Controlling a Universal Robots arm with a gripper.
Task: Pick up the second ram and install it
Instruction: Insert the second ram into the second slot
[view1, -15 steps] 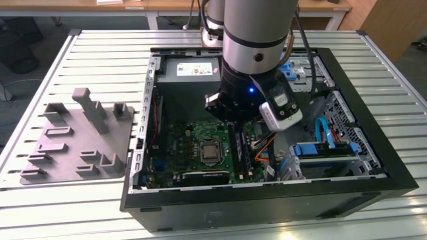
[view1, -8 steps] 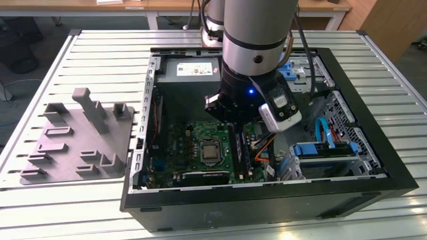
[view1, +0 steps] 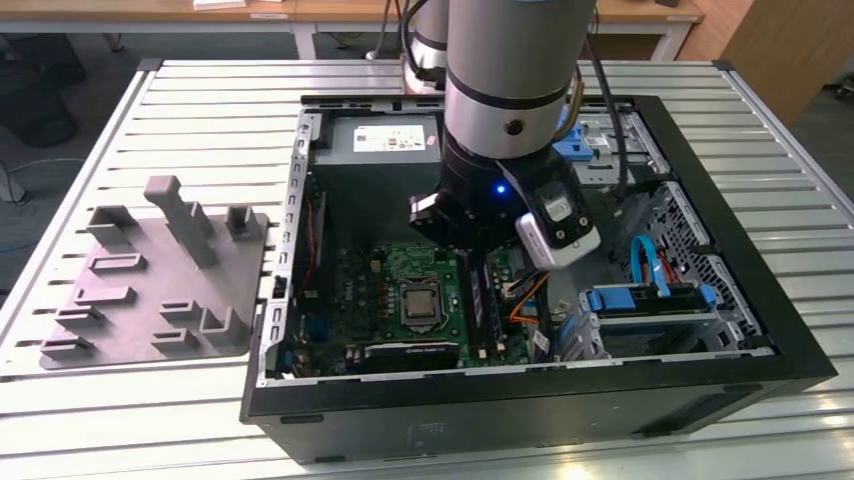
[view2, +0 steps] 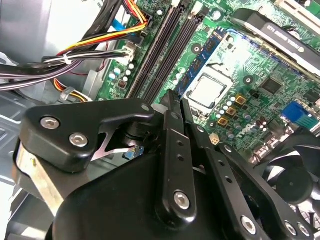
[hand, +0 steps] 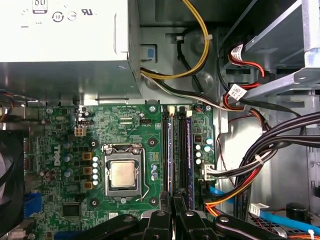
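The open computer case (view1: 747, 330) lies on its side on a slatted metal table (view1: 200, 110), and everything else can be placed against it. The robot arm (view1: 514, 60) reaches down into the case over the green motherboard (hand: 125, 125). Just outside the case, on the exterior view's left, a grey fixture plate (view1: 147, 290) with upright posts rests on the table. Inside the case, the silver power supply (hand: 65, 45) sits along one wall, with bundles of coloured cables (hand: 250, 160) running from it down beside the motherboard. The processor socket (hand: 123, 173) sits near the middle of the motherboard, and the long memory slots (hand: 175, 150) run just beside it. The gripper (hand: 172, 212) hangs above the near end of those slots, its black fingers (view2: 172, 150) drawn close together with a ram stick between them. The second ram (hand: 188, 150) is held above the slots, beside another dark stick; the two look alike.
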